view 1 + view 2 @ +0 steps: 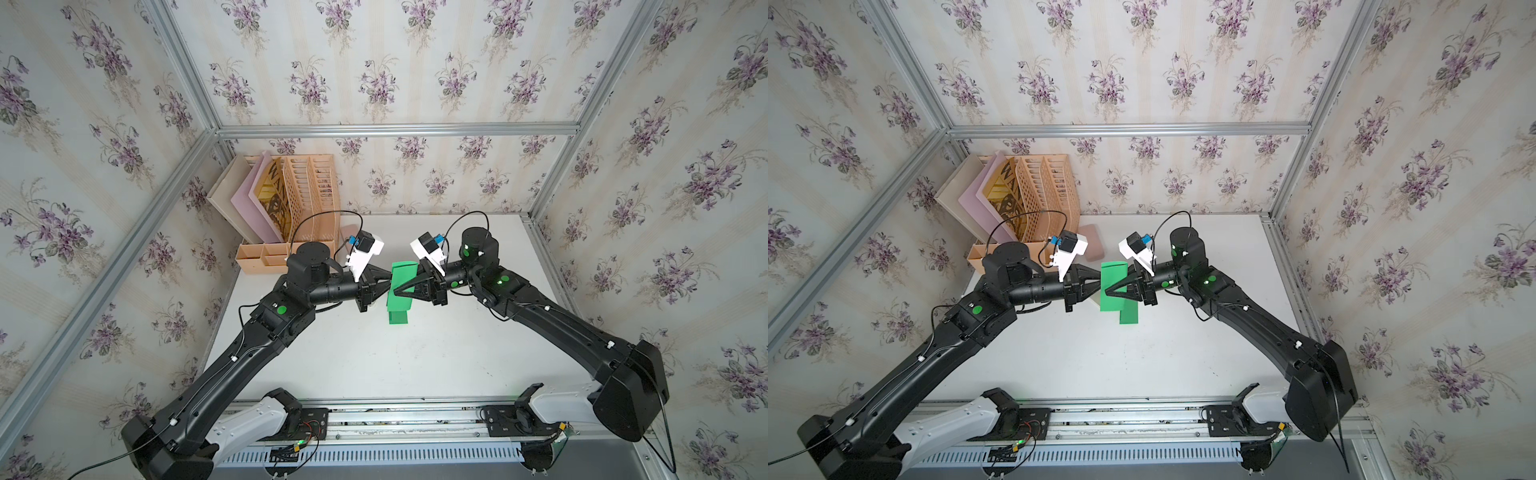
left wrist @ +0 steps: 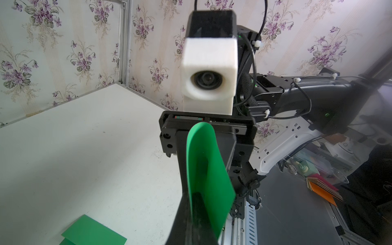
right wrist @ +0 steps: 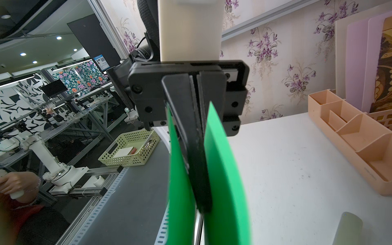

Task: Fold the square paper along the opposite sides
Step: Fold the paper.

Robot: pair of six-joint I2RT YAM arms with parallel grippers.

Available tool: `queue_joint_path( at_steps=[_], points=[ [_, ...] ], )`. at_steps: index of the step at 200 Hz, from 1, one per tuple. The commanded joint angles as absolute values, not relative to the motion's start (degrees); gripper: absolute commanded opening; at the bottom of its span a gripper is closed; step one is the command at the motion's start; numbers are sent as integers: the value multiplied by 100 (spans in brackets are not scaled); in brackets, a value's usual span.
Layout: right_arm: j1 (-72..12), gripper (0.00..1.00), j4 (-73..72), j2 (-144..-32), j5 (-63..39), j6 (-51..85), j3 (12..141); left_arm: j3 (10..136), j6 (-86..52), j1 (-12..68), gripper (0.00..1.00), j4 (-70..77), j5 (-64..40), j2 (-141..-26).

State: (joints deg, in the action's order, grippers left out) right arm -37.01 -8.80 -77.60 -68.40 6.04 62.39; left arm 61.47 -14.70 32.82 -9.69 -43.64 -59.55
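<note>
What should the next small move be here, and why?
Probably squeeze the right pincer onto the held green paper to press a crease: the left pincer is shut on it in mid-air, and the sheet bows open, uncreased.

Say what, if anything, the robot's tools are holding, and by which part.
The green paper, lifted off the table. The left tool is shut on its edge nearest that arm; the right tool reaches there too, grip unclear.

A robotics lab: an aluminium frame (image 1: pixel 395 131) hung with floral wallpaper panels (image 1: pixel 374 62), more robot workbenches (image 3: pixel 70 101) beyond.
</note>
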Motion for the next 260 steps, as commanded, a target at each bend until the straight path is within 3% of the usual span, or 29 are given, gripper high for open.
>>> queue_joint_path(
  at_steps=[1, 111, 206, 227, 240, 260],
  points=[
    [-3713, 15, -932, -7770, -6863, 573, 6268, 6143, -1383, 3278, 0, -941, -4346, -5937],
    [-3727, 13, -870, -7770, -6847, 527, 6270, 6158, -1396, 3278, 0, -941, -4350, -5941],
    [-3752, 0, -861, -7788, -6845, 506, 6277, 6160, -1368, 3278, 0, -957, -4265, -5952],
    [-3761, 0, -836, -7778, -6853, 479, 6271, 6162, -1351, 3277, 14, -948, -3988, -5896],
    [-3775, 0, -812, -7778, -6855, 451, 6261, 6152, -1362, 3278, 34, -900, -3491, -5814],
    [-3784, 0, -758, -7778, -6841, 414, 6256, 6151, -1362, 3278, 57, -788, -2369, -5589]
  ],
)
